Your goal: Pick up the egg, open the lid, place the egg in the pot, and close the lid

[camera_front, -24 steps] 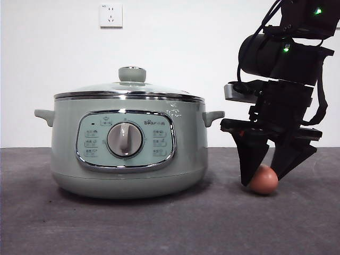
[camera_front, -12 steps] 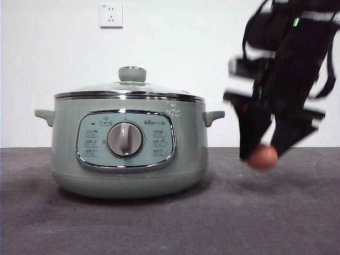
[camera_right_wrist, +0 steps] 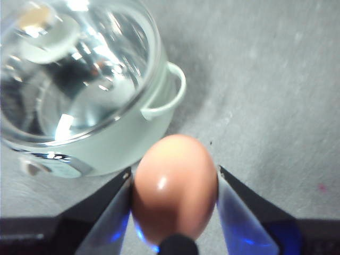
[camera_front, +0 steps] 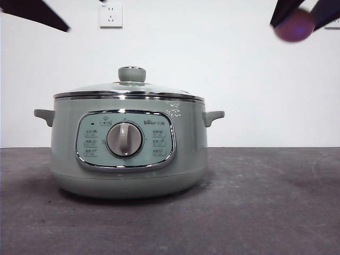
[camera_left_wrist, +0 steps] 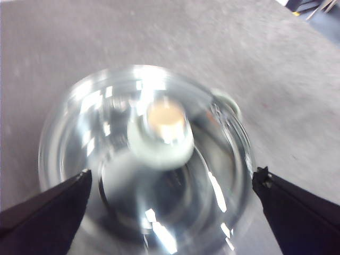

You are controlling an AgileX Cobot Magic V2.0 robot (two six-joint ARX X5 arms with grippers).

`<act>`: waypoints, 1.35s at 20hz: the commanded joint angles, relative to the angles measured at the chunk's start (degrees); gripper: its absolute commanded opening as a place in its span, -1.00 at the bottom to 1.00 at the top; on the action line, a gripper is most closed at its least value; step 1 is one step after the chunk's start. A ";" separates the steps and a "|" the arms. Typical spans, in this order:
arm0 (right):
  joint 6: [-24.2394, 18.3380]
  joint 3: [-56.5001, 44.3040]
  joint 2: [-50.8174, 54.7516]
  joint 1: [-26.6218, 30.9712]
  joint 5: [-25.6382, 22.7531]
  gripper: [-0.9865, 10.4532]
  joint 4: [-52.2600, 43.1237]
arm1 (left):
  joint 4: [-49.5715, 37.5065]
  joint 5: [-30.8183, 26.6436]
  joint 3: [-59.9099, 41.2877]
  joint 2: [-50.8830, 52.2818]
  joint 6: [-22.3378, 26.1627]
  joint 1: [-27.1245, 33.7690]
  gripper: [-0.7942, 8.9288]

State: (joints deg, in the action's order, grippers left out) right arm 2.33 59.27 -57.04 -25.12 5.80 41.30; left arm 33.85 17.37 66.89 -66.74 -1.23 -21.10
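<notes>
Front view: the egg (camera_front: 295, 25) is seen high up, pinched between the two dark jaws of the right gripper (camera_front: 297, 13). The pot (camera_front: 127, 149) sits on the gray table (camera_front: 255, 212) with the lid (camera_front: 129, 90) shut on it.

Left wrist view: the left gripper (camera_left_wrist: 170, 212) is held wide open, with the round green knob (camera_left_wrist: 162, 133) between its jaws and lower down. It should be moved right and down so the smooth knob is caught in the middle. The glass is shiny and domed.

Right wrist view: the smooth brown egg is squeezed between the jaws. It should be held gently and level, since it is round and can slip.
</notes>
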 commanded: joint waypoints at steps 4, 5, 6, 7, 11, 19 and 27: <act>-0.26 0.09 5.55 0.02 0.00 -0.86 1.66 | -1.27 -7.19 8.68 -15.02 3.02 -5.46 0.44; -0.26 0.09 6.05 0.02 0.00 -0.86 1.75 | -1.81 -7.34 9.49 -16.83 2.99 -5.95 0.44; -0.26 0.09 6.38 0.02 0.00 -0.86 1.92 | -2.21 -8.11 10.14 -18.38 3.02 -6.34 0.44; -0.26 0.09 6.56 0.02 0.02 -0.86 2.25 | -2.95 -9.01 10.29 -19.58 3.02 -6.78 0.44; -0.26 0.09 6.58 0.02 0.00 -0.86 2.84 | -2.99 -10.05 10.29 -22.97 2.97 -7.41 0.44; -0.31 0.09 6.51 0.02 -0.17 -0.86 2.84 | -2.64 -11.15 10.29 -23.26 2.95 -8.20 -0.30; -0.28 0.09 6.51 0.02 -0.13 -0.86 2.89 | -2.14 -11.13 10.29 -23.17 2.71 -8.46 -0.87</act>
State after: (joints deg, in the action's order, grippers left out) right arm 2.33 59.27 -50.54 -25.12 5.80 44.60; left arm 31.44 5.93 77.03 -89.86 1.30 -29.39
